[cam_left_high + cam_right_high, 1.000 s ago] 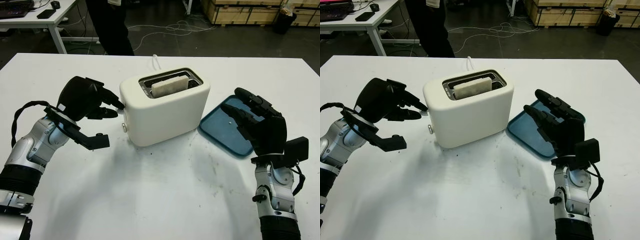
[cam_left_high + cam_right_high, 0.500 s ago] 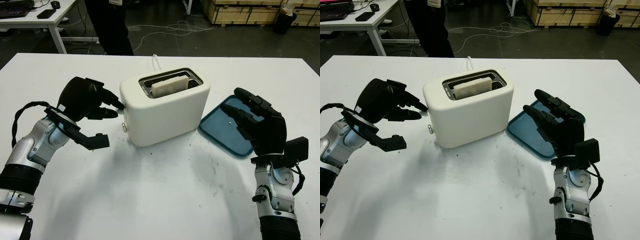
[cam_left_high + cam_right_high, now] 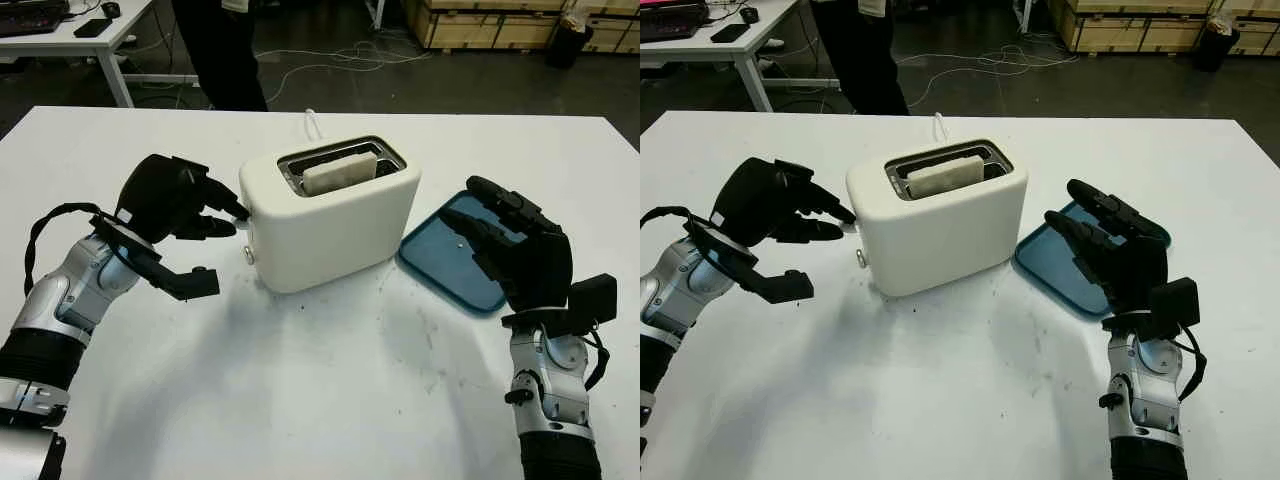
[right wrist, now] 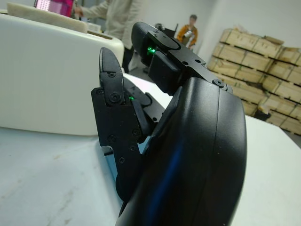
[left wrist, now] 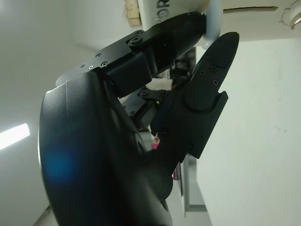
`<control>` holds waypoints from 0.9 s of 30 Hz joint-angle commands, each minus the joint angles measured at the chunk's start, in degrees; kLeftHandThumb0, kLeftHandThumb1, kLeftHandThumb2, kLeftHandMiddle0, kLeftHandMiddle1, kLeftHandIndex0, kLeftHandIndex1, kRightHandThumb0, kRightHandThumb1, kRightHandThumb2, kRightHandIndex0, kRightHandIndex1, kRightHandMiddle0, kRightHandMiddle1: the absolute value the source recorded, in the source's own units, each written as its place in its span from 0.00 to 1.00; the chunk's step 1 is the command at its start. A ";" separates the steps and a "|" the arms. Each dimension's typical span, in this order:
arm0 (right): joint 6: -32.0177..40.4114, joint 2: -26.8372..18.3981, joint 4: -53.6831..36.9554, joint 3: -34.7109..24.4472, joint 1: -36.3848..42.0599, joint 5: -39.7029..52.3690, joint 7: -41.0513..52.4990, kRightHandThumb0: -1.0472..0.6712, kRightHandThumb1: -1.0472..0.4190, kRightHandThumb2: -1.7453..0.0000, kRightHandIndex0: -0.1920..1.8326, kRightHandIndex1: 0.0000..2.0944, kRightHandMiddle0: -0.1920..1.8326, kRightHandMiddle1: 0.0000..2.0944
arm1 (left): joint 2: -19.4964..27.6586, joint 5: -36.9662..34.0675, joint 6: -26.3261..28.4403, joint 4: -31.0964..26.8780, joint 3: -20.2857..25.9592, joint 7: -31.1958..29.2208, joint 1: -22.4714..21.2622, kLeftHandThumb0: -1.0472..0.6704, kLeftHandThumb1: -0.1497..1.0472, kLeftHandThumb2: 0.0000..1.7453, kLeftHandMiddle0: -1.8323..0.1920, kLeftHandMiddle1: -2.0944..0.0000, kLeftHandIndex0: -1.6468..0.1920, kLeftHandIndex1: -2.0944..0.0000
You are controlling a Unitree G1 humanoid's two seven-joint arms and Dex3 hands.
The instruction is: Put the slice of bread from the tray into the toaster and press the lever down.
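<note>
White table [image 3: 300,400], dark floor with cables beyond, person standing at 12 o'clock. Cream toaster [image 3: 335,220] near centre, long axis running 8 to 2 o'clock, slot facing up. Slice of bread [image 3: 340,170] upright in the slot, long axis along the slot, lower part hidden inside. Lever [image 3: 242,212] on the 9 o'clock end, mostly covered. Left hand [image 3: 175,200] at 9 o'clock, fingers curled, fingertips touching the lever. Blue tray [image 3: 450,255] at 3 o'clock, partly hidden. Right hand [image 3: 515,250] open, above the tray's near edge.
</note>
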 commanded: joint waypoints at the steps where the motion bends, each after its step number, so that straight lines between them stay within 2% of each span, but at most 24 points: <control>1: -0.91 0.00 -1.61 -0.54 0.77 0.91 0.32 0.44 0.09 0.90 0.58 0.01 0.51 0.00 | -1.68 0.76 1.31 -0.18 -1.87 -1.12 -0.22 0.44 0.75 0.00 0.39 0.45 0.17 1.00; 4: -1.32 -0.01 -2.24 -0.64 1.43 0.98 0.69 0.44 0.09 0.90 0.58 0.01 0.51 0.00 | -4.00 0.46 2.52 0.74 -3.23 -1.01 0.71 0.44 0.75 0.00 0.42 0.39 0.17 1.00; 6: -1.85 0.06 -2.26 -0.82 1.79 1.14 1.15 0.45 0.09 0.90 0.58 0.01 0.51 0.00 | -6.41 0.07 2.88 2.97 -4.25 0.29 2.14 0.45 0.76 0.00 0.42 0.41 0.18 1.00; 11: -0.78 0.21 -3.09 -1.03 2.50 0.92 0.52 0.45 0.09 0.90 0.58 0.01 0.51 0.00 | -14.86 0.83 5.35 14.14 -8.82 6.52 6.91 0.49 0.78 0.00 0.45 0.46 0.20 1.00; 13: -0.48 0.07 -3.08 -0.87 2.31 0.45 0.20 0.44 0.09 0.90 0.59 0.01 0.51 0.00 | -16.75 1.04 6.43 16.88 -10.79 6.76 8.52 0.51 0.80 0.01 0.45 0.47 0.21 1.00; 14: -0.45 0.00 -2.90 -0.76 2.07 0.30 0.22 0.44 0.09 0.90 0.58 0.01 0.51 0.00 | -17.05 1.13 6.85 17.52 -11.60 6.21 9.08 0.51 0.81 0.01 0.46 0.46 0.22 1.00; 15: -0.49 -0.04 -2.67 -0.63 1.77 0.10 0.20 0.44 0.09 0.90 0.58 0.01 0.51 0.00 | -17.10 1.23 7.17 17.98 -12.21 5.89 9.28 0.51 0.82 0.01 0.47 0.40 0.22 1.00; 19: -1.24 0.04 -1.03 -0.11 0.62 -0.11 0.81 0.45 0.09 0.89 0.58 0.00 0.51 0.00 | -16.73 0.62 8.91 17.40 -12.62 5.38 9.85 0.49 0.84 0.01 0.51 0.35 0.24 1.00; 24: -2.03 0.77 0.66 0.32 -0.41 0.95 1.61 0.46 0.09 0.89 0.58 0.00 0.50 0.00 | -15.51 -0.47 8.88 15.47 -11.80 5.90 9.64 0.51 0.82 0.00 0.52 0.35 0.24 1.00; 27: -2.45 1.08 0.98 0.36 -0.52 0.55 1.29 0.46 0.09 0.89 0.58 0.00 0.50 0.00 | -14.60 -1.03 8.55 14.39 -11.53 5.67 9.12 0.51 0.83 0.00 0.50 0.42 0.24 1.00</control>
